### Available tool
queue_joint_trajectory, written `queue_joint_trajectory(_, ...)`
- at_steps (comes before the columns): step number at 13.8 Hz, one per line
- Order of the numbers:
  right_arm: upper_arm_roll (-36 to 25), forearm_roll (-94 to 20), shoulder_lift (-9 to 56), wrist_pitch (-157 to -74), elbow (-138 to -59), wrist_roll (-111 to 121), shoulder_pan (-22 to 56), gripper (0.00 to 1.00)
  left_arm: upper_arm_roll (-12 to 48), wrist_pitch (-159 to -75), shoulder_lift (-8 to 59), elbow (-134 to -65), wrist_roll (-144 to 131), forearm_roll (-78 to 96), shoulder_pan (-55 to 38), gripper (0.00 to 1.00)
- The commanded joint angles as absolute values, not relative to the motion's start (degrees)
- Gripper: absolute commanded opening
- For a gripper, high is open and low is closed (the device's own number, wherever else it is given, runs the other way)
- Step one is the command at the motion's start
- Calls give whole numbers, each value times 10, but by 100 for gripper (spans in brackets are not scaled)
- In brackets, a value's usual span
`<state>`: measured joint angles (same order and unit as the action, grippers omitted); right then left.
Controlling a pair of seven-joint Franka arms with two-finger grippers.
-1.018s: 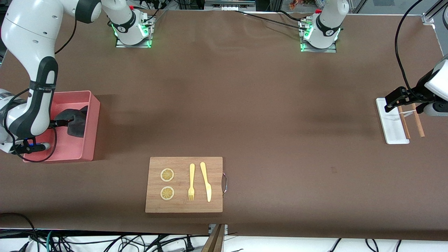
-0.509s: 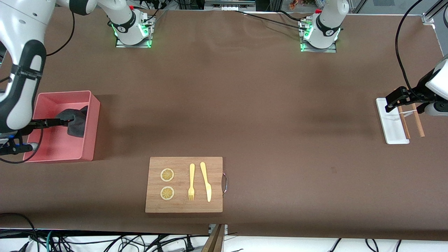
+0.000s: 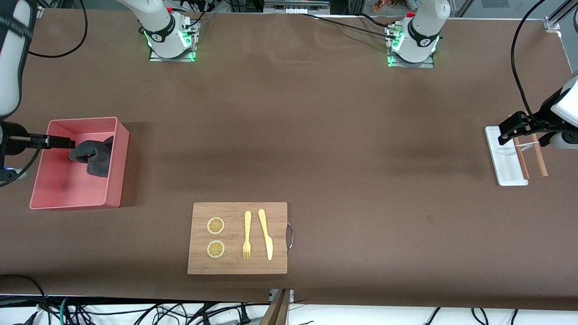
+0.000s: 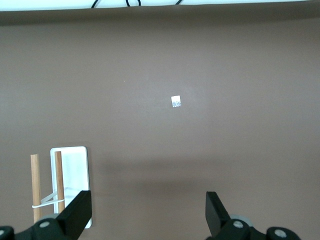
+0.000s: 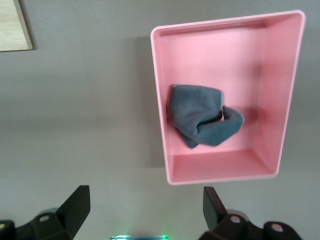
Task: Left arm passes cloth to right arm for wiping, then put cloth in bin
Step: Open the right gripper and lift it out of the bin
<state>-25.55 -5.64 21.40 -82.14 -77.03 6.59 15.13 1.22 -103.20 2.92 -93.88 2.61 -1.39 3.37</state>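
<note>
Now we are at the last step: the cloth (image 3: 92, 155) lies bunched in the bin (image 3: 115, 180), middle left of the frame. Our right hand (image 5: 142, 212) hangs above, released and empty; our left hand (image 4: 147, 212) waits open over the white tray (image 3: 505, 169). Next we only need to pull clear.

The right arm runs off the front view's edge; only its wrist and the right gripper (image 3: 67, 143) show over the bin (image 3: 118, 171), a fingertip overlapping the cloth (image 3: 92, 155), but not touching it. The left gripper (image 3: 508, 131) covers part of the white tray (image 3: 510, 174) and the tops of two wooden sticks (image 3: 539, 164). The right wrist view cuts the wooden board (image 5: 15, 25) to a corner. A white speck (image 4: 175, 101) on the table is too small to identify
</note>
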Motion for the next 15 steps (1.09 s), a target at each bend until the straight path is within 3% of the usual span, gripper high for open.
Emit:
queue_joint_trajectory(1, -104, 1, 145, -816, -789, 1, 74, 100, 10, -1018, 40, -911, 23, -28, 39, 100)
queue_joint_trajectory(6, 12, 40, 81, -827, -809, 4, 6, 100, 11, -1018, 40, -911, 22, -25, 39, 100)
queue_joint_trajectory(9, 22, 37, 42, -845, -821, 4, -22, 100, 11, -1018, 40, -911, 22, -25, 39, 100)
queue_joint_trajectory(15, 57, 33, 36, -842, -846, -58, -35, 100, 11, -1018, 40, -912, 23, -23, 39, 100)
